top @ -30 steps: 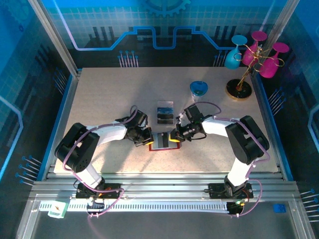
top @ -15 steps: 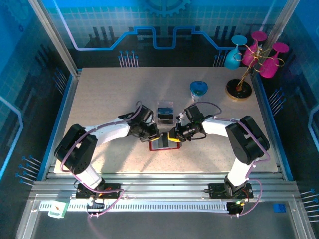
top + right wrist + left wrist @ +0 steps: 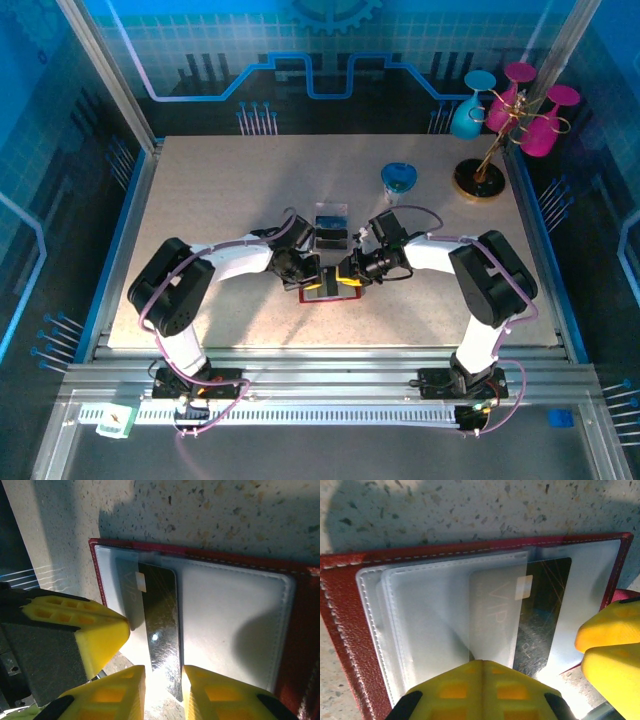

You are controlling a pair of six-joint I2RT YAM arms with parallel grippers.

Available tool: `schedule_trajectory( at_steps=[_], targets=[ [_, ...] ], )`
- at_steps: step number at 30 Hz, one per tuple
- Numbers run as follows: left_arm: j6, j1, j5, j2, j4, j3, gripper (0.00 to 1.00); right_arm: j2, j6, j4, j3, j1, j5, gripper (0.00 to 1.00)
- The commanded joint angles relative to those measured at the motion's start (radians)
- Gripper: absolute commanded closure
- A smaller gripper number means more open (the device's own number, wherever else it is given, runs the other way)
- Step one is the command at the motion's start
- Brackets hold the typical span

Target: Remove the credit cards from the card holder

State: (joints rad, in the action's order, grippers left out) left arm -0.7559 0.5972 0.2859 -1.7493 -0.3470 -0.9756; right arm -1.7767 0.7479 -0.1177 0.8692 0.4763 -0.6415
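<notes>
"On the card holder's left half, what is the left claw doing?"

"Its two yellow fingers are pressed together with nothing between them. The tip rests on the clear pocket leaves at that side's edge. I judge it is pinning the holder flat on the bench."

"And the holder itself?"

"It lies open between the two claws, red cover down, pockets facing up."

"Where's the card?"

"One dark credit card with a chip sits at about the holder's middle. Part of it is under one of those leaves and part is bare. Its bare long side faces the holder's right edge."

"Then the right claw?"

"It is at the holder's front edge with its fingers a little spread. The card's bare end is straight ahead of it, lined up with the gap. I see no clamp on the card, and whether a pad brushes it I cannot tell."

"Long axis?"

"From the right wrist it seems to run from front to back across the holder, though the slant leaves me unsure. If so, the pull goes across it, away from the holder's left half."

"So which arm takes it?"

"The right one, by my reading, since it is nearer the card's free side. The left sits at the card's side edge, fit only for holding things down."
</notes>
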Motion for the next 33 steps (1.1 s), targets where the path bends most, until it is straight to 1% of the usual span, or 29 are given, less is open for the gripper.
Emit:
schedule_trajectory(
  at_steps=[1, 2, 6, 21, 28, 33],
  targets=[
    [0.012, 0.005, -0.030, 0.029, -0.033, 0.010, 0.93, -0.031, 0.011, 0.010, 0.000, -0.002, -0.027, 0.74],
    [0.009, 0.005, -0.035, 0.040, -0.034, 0.013, 0.91, -0.036, 0.011, 0.011, 0.002, -0.002, -0.029, 0.74],
    [0.016, 0.003, -0.051, 0.065, -0.054, 0.004, 0.91, -0.038, 0.013, 0.015, 0.002, 0.001, -0.033, 0.74],
    [0.023, 0.005, -0.022, -0.021, -0.031, 0.018, 0.97, -0.068, 0.010, 0.010, 0.004, 0.007, -0.044, 0.74],
    [0.021, 0.005, -0.014, -0.032, -0.019, 0.022, 0.97, -0.072, 0.017, 0.024, 0.004, 0.007, -0.055, 0.74],
    [0.020, 0.005, -0.011, -0.036, -0.017, 0.020, 0.97, -0.068, 0.025, 0.033, 0.005, 0.007, -0.061, 0.77]
  ],
)
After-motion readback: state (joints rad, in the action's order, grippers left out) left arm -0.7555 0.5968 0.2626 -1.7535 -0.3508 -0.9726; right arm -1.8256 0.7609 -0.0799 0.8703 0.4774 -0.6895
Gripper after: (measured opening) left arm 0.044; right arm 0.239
